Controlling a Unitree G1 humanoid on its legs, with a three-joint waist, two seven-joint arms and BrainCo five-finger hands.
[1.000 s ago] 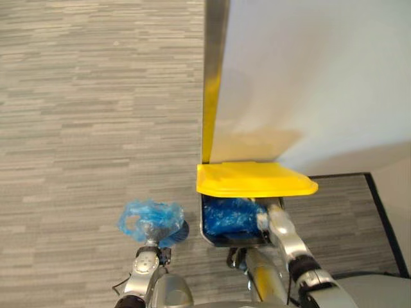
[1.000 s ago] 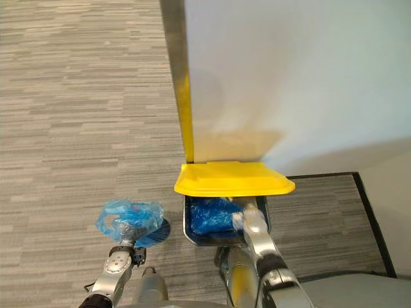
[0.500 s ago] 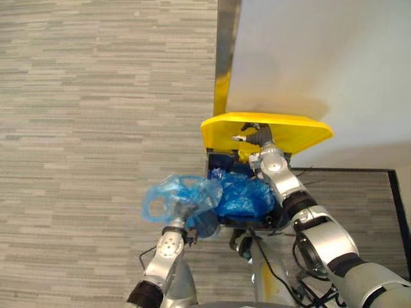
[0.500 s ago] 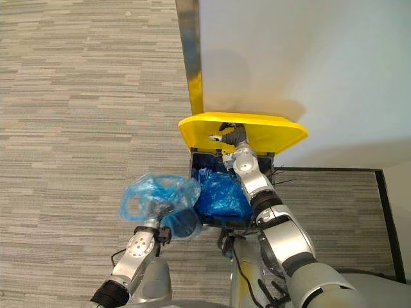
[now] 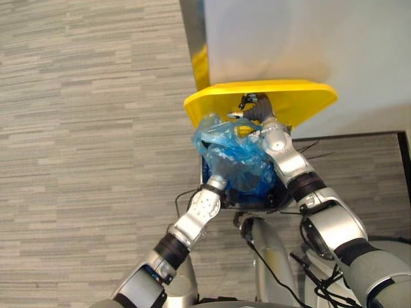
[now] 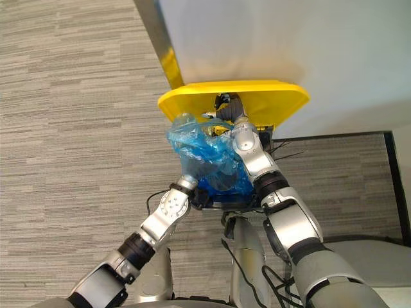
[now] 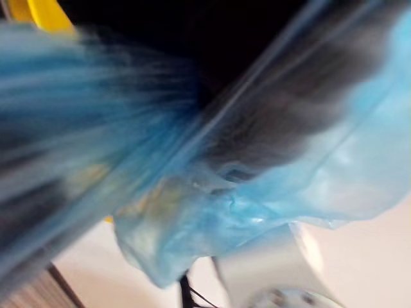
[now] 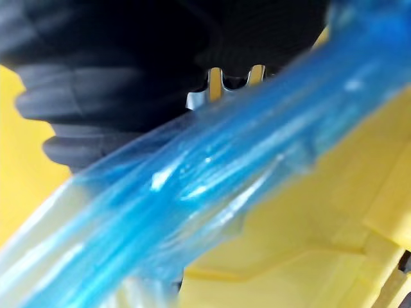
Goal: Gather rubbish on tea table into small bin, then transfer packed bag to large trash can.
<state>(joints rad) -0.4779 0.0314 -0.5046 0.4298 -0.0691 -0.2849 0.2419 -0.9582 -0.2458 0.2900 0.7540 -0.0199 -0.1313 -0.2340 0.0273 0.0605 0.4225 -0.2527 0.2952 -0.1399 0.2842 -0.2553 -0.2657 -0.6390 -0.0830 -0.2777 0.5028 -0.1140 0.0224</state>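
The large trash can's yellow lid [image 5: 302,99] stands raised, and my right hand [image 5: 252,106] is under it with its fingers against the underside. My left hand [image 5: 216,184] holds the packed blue bag [image 5: 234,151] up over the can's opening, close under the lid. The bag covers most of that hand. Beneath the bag I see the dark can rim [image 5: 260,206] and its blue liner. In the left wrist view the blue bag [image 7: 257,205] is blurred and very near. The right wrist view has a band of blue bag [image 8: 192,192] across the yellow lid [image 8: 308,212].
The can stands against a white wall [image 5: 308,38] with a metal corner strip [image 5: 192,32]. Grey striped carpet [image 5: 83,128] spreads to the left. The same carpet, edged by dark skirting [image 5: 366,160], continues to the right of the can.
My left hand has swung the bag from beside the can to over its opening. My right hand has pushed the lid higher. The camera has shifted too.
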